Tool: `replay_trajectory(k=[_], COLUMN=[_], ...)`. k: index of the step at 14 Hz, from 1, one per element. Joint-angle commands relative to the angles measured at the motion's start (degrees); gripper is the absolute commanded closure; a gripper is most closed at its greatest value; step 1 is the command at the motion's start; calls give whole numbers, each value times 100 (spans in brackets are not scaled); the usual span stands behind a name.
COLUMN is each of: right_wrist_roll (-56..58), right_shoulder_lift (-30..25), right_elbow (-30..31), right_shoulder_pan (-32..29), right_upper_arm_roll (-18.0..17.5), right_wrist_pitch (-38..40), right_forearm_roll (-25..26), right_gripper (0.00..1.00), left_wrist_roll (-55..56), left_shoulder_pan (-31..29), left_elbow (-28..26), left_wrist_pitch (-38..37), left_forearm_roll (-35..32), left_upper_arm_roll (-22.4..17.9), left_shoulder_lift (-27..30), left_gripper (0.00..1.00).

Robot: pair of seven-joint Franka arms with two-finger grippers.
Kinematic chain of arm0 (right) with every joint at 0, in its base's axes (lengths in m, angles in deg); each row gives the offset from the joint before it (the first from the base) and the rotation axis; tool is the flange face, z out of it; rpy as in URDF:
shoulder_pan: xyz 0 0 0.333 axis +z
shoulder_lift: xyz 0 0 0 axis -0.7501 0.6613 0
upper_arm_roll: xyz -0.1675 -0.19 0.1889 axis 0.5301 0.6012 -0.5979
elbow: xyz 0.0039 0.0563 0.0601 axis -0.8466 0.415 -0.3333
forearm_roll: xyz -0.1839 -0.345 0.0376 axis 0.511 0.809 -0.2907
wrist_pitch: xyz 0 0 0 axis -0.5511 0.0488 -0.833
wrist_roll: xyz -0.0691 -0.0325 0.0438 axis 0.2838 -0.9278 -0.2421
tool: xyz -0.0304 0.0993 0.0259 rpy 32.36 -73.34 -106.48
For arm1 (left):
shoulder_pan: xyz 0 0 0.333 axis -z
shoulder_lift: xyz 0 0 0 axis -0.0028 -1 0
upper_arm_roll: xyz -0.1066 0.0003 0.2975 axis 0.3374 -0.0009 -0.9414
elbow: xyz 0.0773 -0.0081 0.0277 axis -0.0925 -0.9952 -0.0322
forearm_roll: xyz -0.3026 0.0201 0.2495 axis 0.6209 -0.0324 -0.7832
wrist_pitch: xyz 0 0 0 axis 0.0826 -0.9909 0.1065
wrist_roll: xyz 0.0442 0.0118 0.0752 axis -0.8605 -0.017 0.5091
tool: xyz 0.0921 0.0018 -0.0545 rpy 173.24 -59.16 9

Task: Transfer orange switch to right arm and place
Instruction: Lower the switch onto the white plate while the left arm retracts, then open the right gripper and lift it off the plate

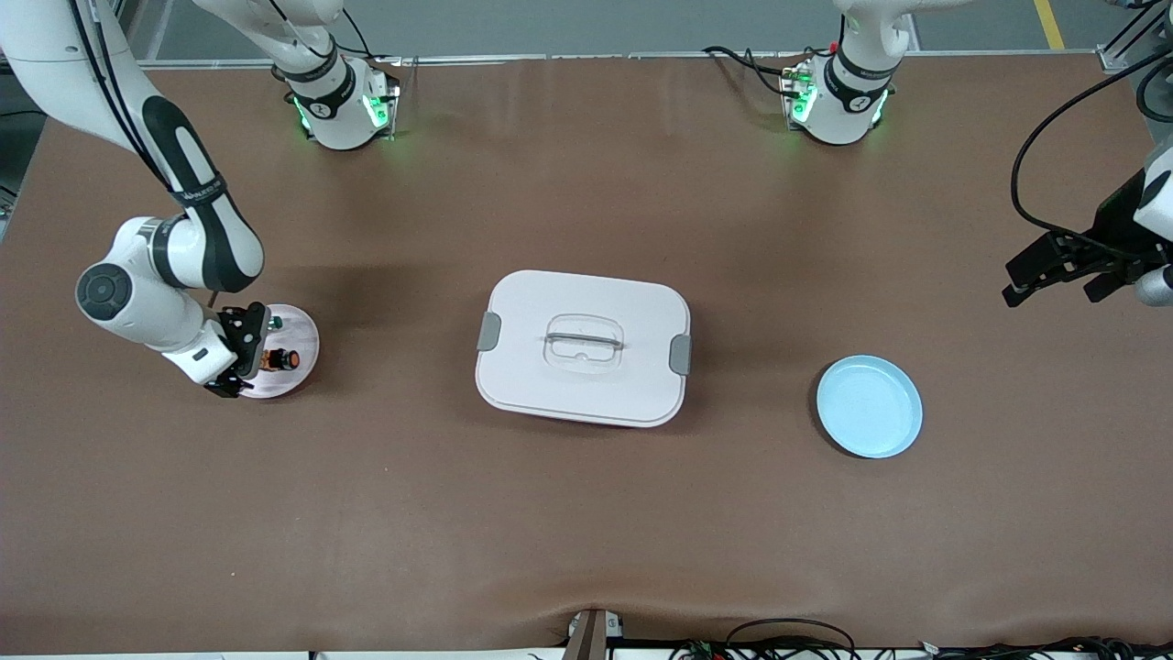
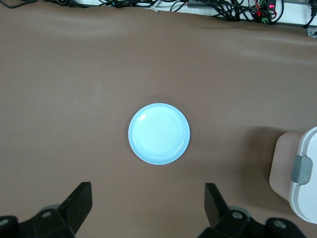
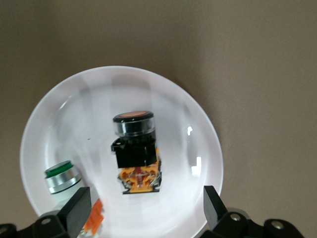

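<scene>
Since the orange switch (image 3: 134,151) lies on its side in the white plate (image 3: 198,124) between the right gripper (image 3: 146,210)'s wide-open fingers — touching neither — you're done; left gripper (image 2: 148,206) waits, spread and empty, above the blue plate (image 2: 159,134)

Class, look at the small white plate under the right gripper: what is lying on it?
On the white plate: the orange switch, lying on its side, and a green-capped part partly covered by the open right gripper.
</scene>
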Motion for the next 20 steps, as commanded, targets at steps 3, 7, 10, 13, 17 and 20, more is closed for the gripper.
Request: replay_trajectory(k=[3, 7, 10, 13, 17, 20], right_wrist_roll=[-734, -1251, -1770, -2182, -3062, -3869], right_shoulder_lift=[-92, -224, -224, -303, -689, -1067], right_elbow=[-312, -950, -1558, -1901, -2140, -2149], right_shoulder_pan=[-59, -138, -68, -68, 195, 380], right_upper_arm_roll=[-33, -33, -42, -42, -77, -86], right_wrist_pitch=[813, 1976, 2973, 3815, 4889, 5435], right_forearm_roll=[57, 49, 75, 75, 110, 127], right_gripper=[0, 0, 0, 0, 0, 0], left_wrist_roll=[-81, -45, -37, -28, -72, -107], left_shoulder_pan=[179, 170, 170, 170, 170, 170], left_elbow=[84, 84, 84, 84, 190, 234], left_wrist_pitch=[-152, -152, -152, -152, -458, -871], left_forearm_roll=[42, 60, 69, 77, 86, 25], left_upper_arm_roll=[-217, -173, -173, -164, -199, -217], left_shoulder_lift=[31, 31, 31, 31, 163, 181], left_gripper=[0, 0, 0, 0, 0, 0])
